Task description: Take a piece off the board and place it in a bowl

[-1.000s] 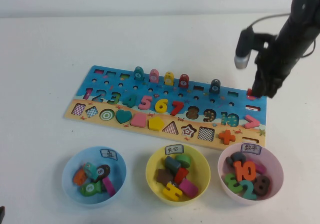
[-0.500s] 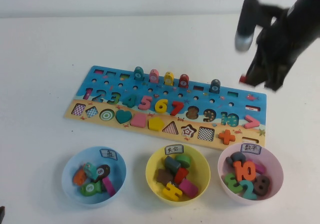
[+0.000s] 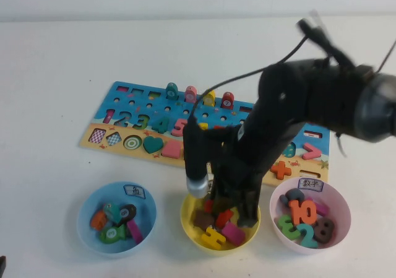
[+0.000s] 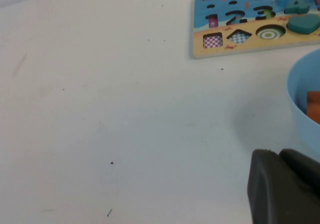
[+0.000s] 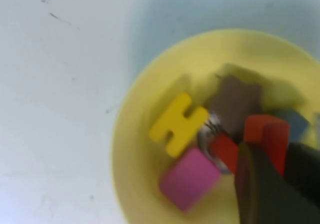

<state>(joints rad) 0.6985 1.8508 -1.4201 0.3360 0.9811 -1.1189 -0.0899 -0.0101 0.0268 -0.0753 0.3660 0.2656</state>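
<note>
Right pincer down in the yellow bowl, minus bar between its tips.

High view: the right pincer (image 3: 230,211) reaches into the yellow bowl (image 3: 189,219), with the puzzle board (image 3: 133,108) behind it on the white counter (image 3: 55,73), the light blue bowl (image 3: 86,213) to its left and the pink bowl (image 3: 339,199) to its right.
Left wrist view: the left pincer (image 4: 282,186) hangs over bare counter; whether it is apart or together I cannot tell.
Right wrist view: the right pincer is clamped on the red minus bar (image 5: 267,134), just above a pink block (image 5: 189,178) and a yellow piece (image 5: 177,124) inside the bowl.
</note>
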